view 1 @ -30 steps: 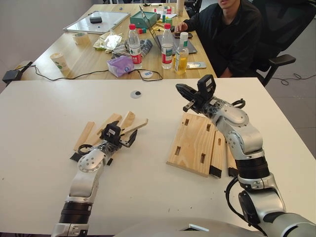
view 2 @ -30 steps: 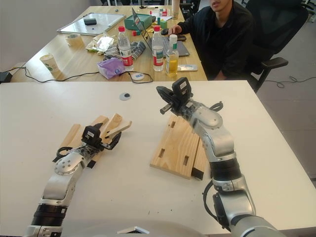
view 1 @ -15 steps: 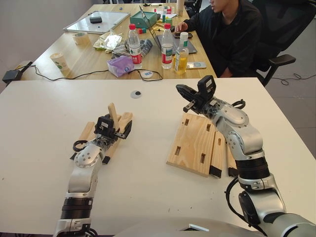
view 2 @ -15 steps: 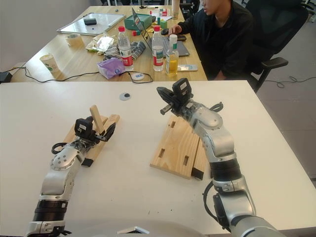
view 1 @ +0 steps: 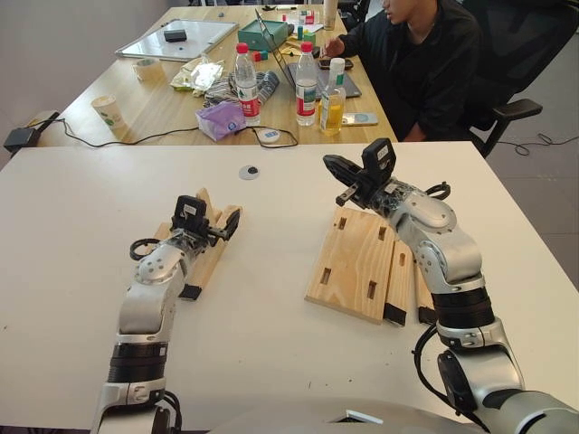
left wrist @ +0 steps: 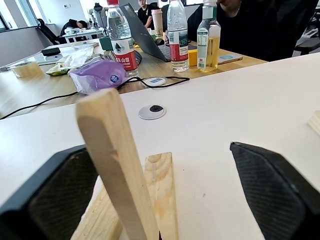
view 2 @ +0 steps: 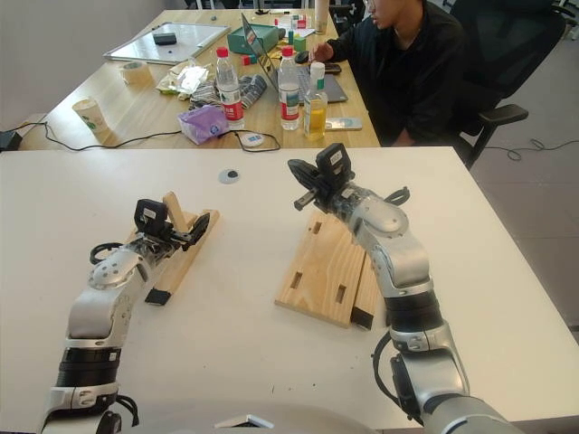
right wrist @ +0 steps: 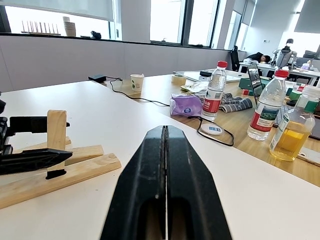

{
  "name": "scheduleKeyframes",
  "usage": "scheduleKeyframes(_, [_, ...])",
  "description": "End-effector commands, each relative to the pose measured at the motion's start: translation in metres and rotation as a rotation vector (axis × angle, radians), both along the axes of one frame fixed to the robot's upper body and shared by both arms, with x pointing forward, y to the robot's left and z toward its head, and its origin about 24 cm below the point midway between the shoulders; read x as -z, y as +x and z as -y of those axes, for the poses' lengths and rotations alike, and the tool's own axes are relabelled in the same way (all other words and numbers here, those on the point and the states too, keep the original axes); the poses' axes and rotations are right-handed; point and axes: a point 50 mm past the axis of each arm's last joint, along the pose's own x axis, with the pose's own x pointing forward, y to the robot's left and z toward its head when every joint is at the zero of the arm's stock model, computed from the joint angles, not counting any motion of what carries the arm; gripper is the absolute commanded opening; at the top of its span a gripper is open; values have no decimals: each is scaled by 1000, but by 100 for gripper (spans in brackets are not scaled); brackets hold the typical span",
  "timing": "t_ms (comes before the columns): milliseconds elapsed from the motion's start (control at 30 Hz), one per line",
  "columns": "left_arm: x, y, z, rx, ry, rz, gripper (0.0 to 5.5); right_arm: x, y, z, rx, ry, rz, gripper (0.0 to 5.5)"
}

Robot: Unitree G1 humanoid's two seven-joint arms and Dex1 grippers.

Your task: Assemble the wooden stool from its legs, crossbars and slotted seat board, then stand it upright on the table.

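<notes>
Wooden leg (left wrist: 107, 150) stands tilted within the wide-spread left gripper (view 1: 215, 228).

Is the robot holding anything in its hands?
No. The left gripper is open around an upright leg, not clamping it; the right gripper is shut, empty.

White table (view 1: 72, 226), cluttered wooden desk (view 1: 145, 113), black office chair (view 1: 529, 45), bright windows (right wrist: 167, 20)

open-plan office: cluttered wooden desk (view 1: 154, 108), laptop (left wrist: 145, 35), swivel chair (view 1: 507, 54), wide windows (right wrist: 165, 20)
</notes>
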Motion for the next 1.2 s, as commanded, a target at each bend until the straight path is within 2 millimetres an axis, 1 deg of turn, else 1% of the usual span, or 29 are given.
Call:
scheduleKeyframes(33, [-14,5,2,-2,18,-50,453,0,-2,1,4,-3,10,0])
scheduleKeyframes(167, [-24,8,3,-15,35,-75,453,1,-2,1,8,-5,11,0])
scheduleKeyframes(267, [-27,9,1,-40,38,-89,453,1,-2,1,8,-5,11,0])
scheduleKeyframes(400, [-28,7,-1,-64,37,-109,389,1,-2,1,10,-6,11,0])
scheduleKeyframes(633, [-31,5,-2,-79,20,-118,252,1,-2,2,13,-7,12,0])
scheduleKeyframes(733, [-30,5,-3,-89,19,-124,202,0,-2,2,12,-8,13,0])
scheduleKeyframes(767, [-30,4,-3,-93,20,-126,191,0,-2,2,12,-8,13,0])
scheduleKeyframes(1033, [-20,1,-7,-110,33,-155,49,0,-2,2,10,-6,8,0])
scheduleKeyframes(1067, [-18,0,-7,-107,32,-159,39,0,-2,1,7,-6,6,0])
scheduleKeyframes(1133, [-14,-1,-3,-85,22,-157,39,0,-2,1,4,-6,3,0])
scheduleKeyframes(1200, [-11,0,7,-30,-11,-139,39,-1,-1,1,7,-6,5,0])
